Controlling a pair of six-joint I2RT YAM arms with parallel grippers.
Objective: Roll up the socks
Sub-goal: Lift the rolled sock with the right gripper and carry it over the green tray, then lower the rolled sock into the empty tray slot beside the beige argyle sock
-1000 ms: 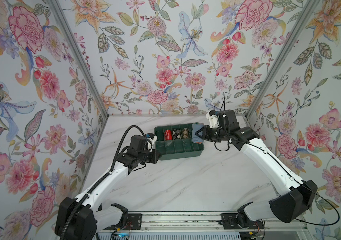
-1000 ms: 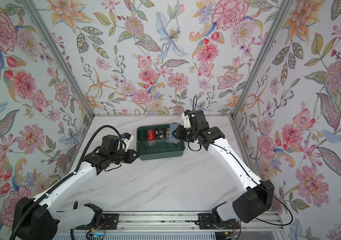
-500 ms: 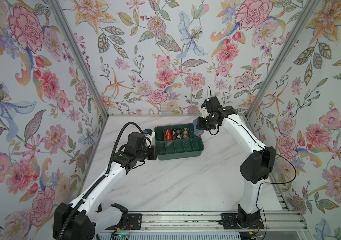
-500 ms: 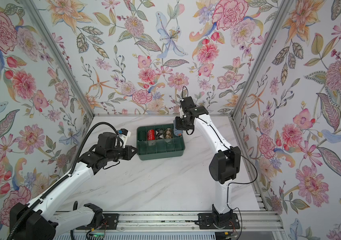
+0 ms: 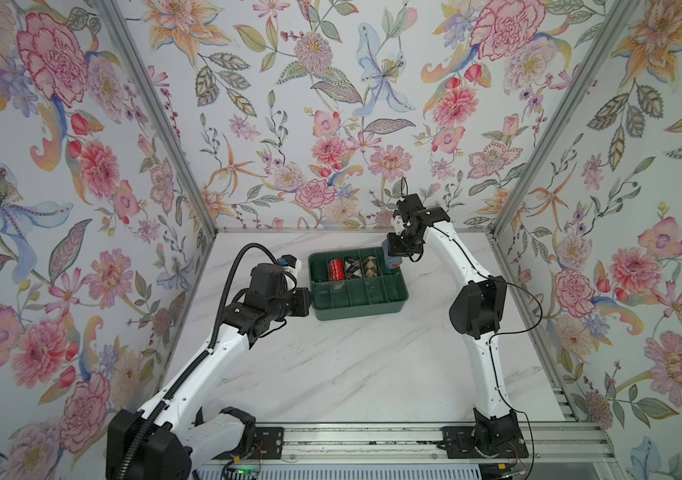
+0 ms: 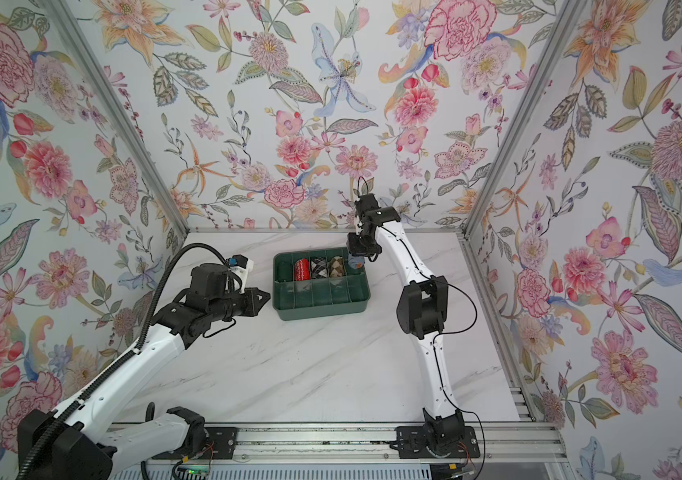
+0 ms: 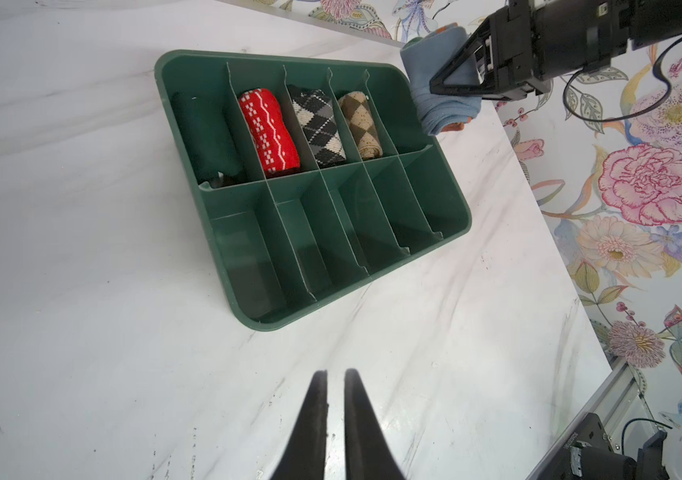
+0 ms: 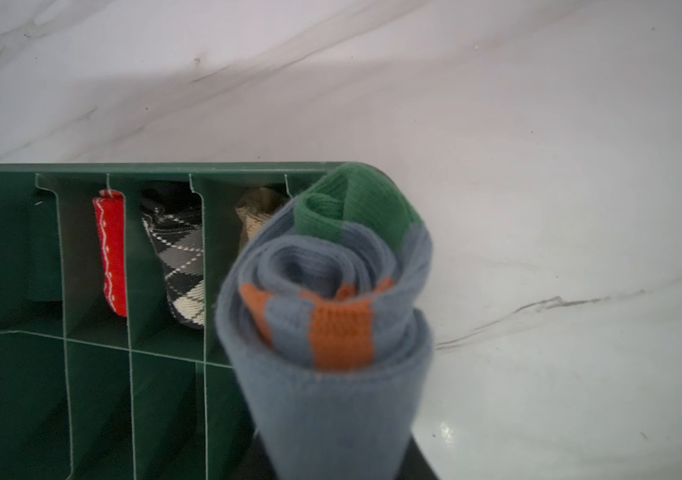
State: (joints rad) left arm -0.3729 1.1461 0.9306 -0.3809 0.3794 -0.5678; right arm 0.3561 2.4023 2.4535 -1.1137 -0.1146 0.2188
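The socks are a grey-blue roll with orange stripes and a green end. My right gripper is shut on the roll and points down at the far right corner of the green divided tray. The socks hang at that corner's rim, and contact with the rim cannot be told. They also show in both top views, socks and socks. My left gripper is shut and empty, well above the table by the tray's left side, left gripper.
In the tray's far row lie a red patterned bundle, a black-white argyle bundle and a brown argyle bundle. A dark green item sits in the far left compartment. The near row is bare. Floral walls enclose the marble table.
The right arm has swung its elbow up and back, bringing the socks from beside the tray's right end to above its far right corner. The left arm has barely moved.
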